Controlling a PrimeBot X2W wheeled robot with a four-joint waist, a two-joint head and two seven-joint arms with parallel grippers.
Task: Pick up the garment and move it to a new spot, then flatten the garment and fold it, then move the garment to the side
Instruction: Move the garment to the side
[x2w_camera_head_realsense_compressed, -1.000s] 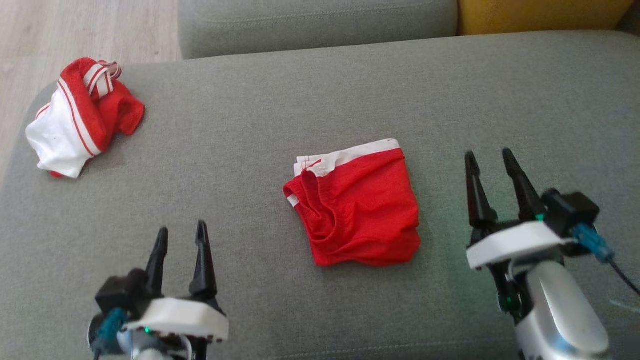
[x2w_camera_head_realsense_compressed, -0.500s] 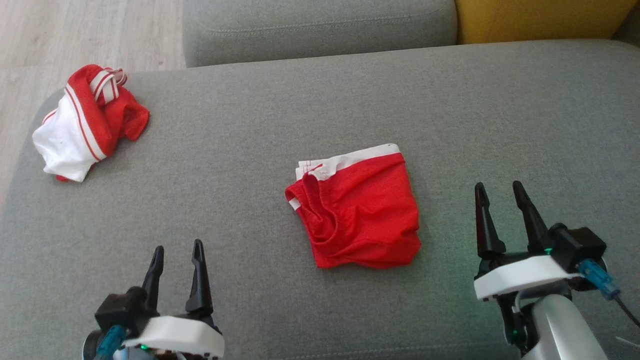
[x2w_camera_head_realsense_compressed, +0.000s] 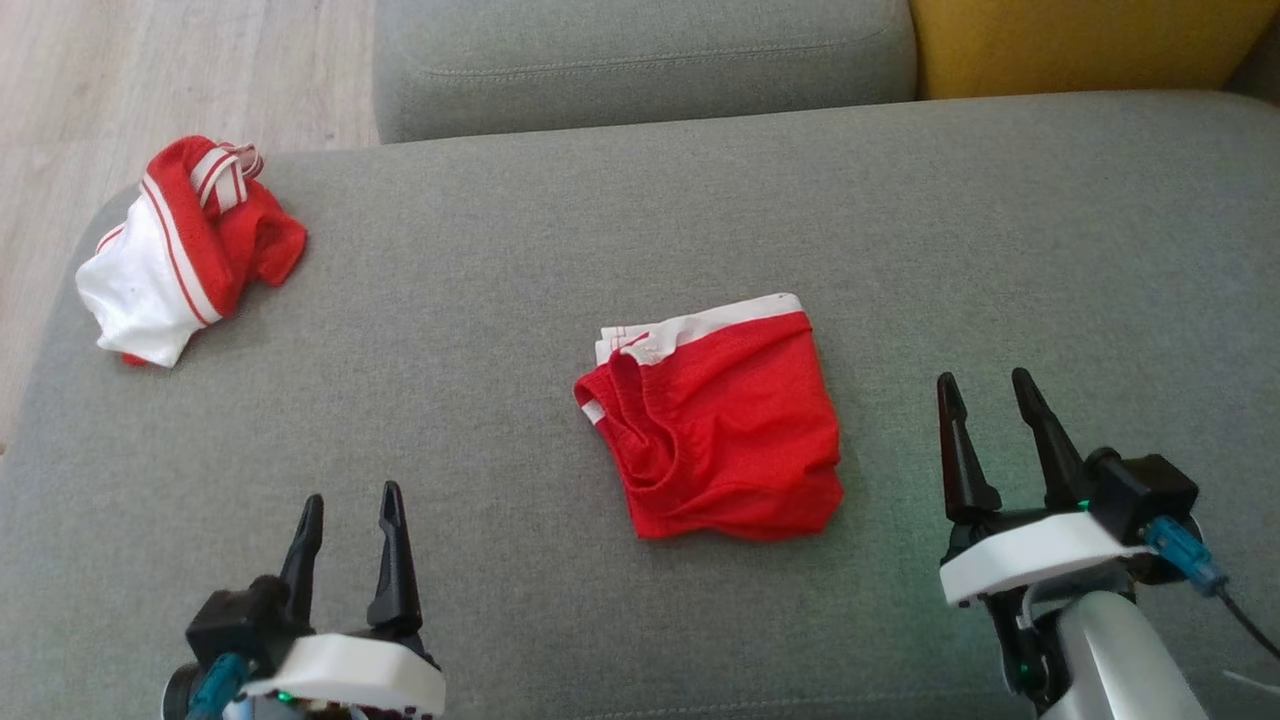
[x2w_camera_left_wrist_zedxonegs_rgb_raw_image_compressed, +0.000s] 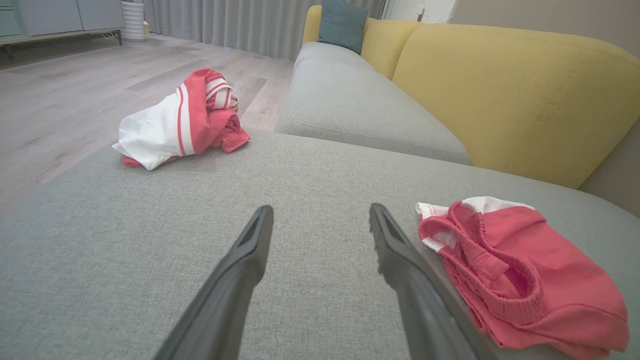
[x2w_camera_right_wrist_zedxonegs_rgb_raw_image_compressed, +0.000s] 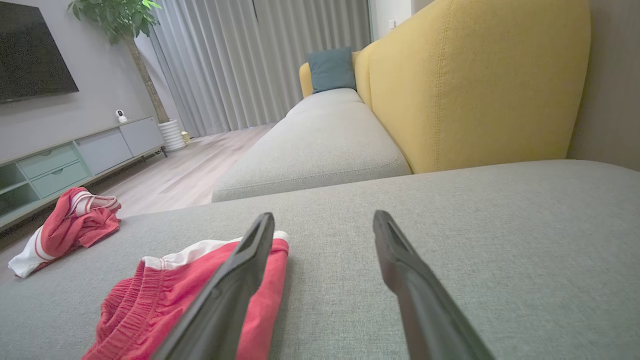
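The garment (x2w_camera_head_realsense_compressed: 185, 250) lies crumpled in a heap at the far left corner of the grey seat cushion (x2w_camera_head_realsense_compressed: 500, 250), red with a white sleeve and striped trim up; its lettering is hidden. It also appears as the garment (x2w_camera_left_wrist_zedxonegs_rgb_raw_image_compressed: 175, 122) in the left wrist view and the garment (x2w_camera_right_wrist_zedxonegs_rgb_raw_image_compressed: 65, 227) in the right wrist view. My left gripper (x2w_camera_head_realsense_compressed: 351, 495) hovers open and empty at the near left, well short of it; its own view shows the left gripper (x2w_camera_left_wrist_zedxonegs_rgb_raw_image_compressed: 321, 209) over bare cushion. My right gripper (x2w_camera_head_realsense_compressed: 982, 378) stands open and empty at the near right, seen again as the right gripper (x2w_camera_right_wrist_zedxonegs_rgb_raw_image_compressed: 324, 215).
A smaller folded red mesh piece (x2w_camera_head_realsense_compressed: 720, 430) with white edging lies mid-cushion between the grippers. A second grey cushion (x2w_camera_head_realsense_compressed: 640, 50) and a yellow backrest (x2w_camera_head_realsense_compressed: 1080, 40) lie behind. Wooden floor (x2w_camera_head_realsense_compressed: 150, 70) borders the cushion's left edge, close to the garment.
Both grippers have drawn back toward the near edge, the right one more. The head view has shifted slightly; neither cloth has moved on the cushion.
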